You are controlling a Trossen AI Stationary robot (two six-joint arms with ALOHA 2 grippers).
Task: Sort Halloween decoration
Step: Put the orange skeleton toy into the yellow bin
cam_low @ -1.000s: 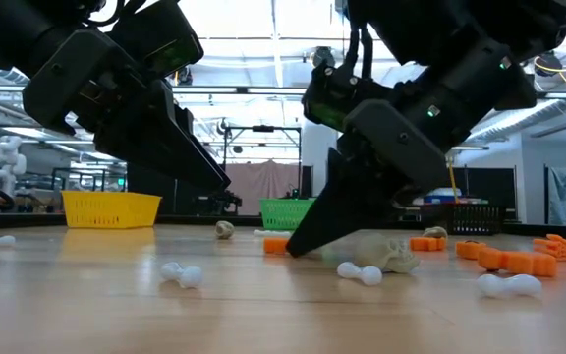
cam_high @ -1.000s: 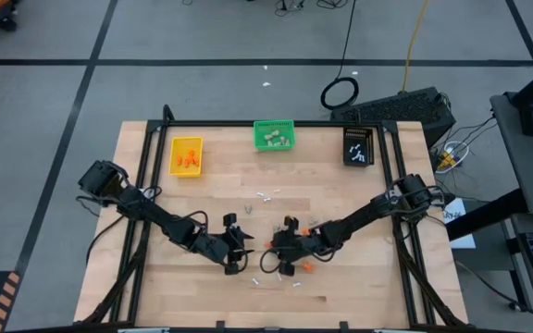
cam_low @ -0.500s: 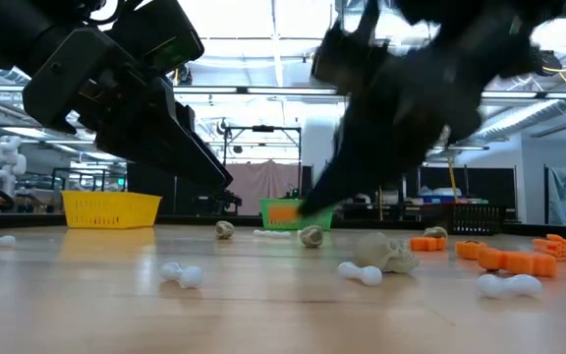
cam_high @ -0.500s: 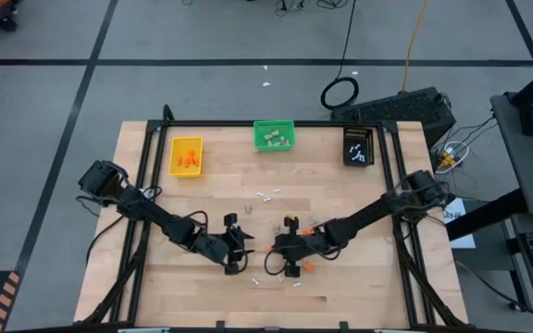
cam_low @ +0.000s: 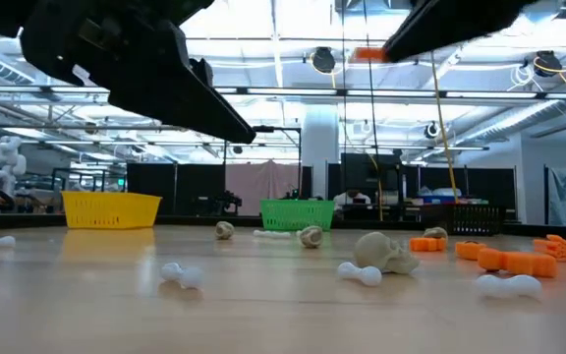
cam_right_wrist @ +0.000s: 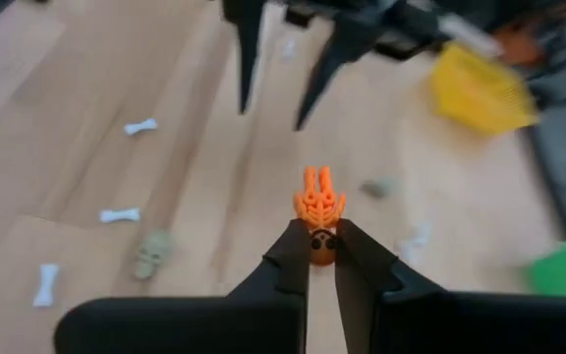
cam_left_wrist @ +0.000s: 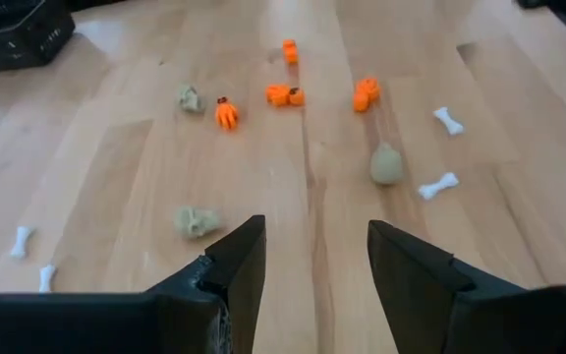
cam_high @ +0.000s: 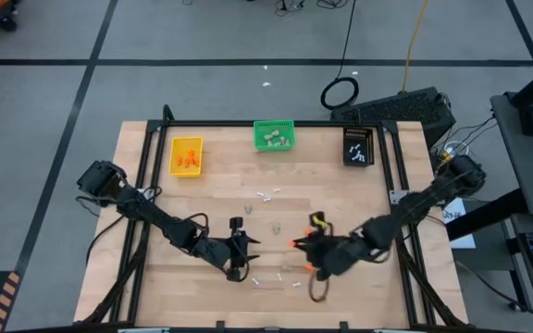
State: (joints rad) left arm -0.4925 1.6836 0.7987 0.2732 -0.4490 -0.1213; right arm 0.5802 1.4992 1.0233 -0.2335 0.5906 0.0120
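So the right end effector (cam_right_wrist: 322, 258) is up off the desk (cam_high: 211, 199) over the front half, right of centre, with its fingers clamped on one of the bright orange bits (cam_right_wrist: 319, 208), which looks like a little skeleton hand with the fingers sticking out past the tips. The left end effector (cam_left_wrist: 308, 258) hangs over the front-middle of the desk with its fingers partly open and nothing between them. The rest of the Halloween decoration is scattered on the wood in front of it: more orange bits (cam_left_wrist: 284, 94), a beige-grey skull-shaped lump (cam_left_wrist: 196, 221), a rounder lump (cam_left_wrist: 386, 164) and a few thin white bones (cam_left_wrist: 438, 185). From desk level you can see a skull (cam_low: 384, 252) with a white bone (cam_low: 360, 272) just beside it, and a cluster of orange pieces (cam_low: 514, 260) off toward the right edge. Along the back edge sit the yellow bin (cam_high: 186, 155) near the left corner with orange bits in it, the green bin (cam_high: 275, 135) in the middle with beige lumps, and the black bin (cam_high: 358, 145) toward the right with white sticks.
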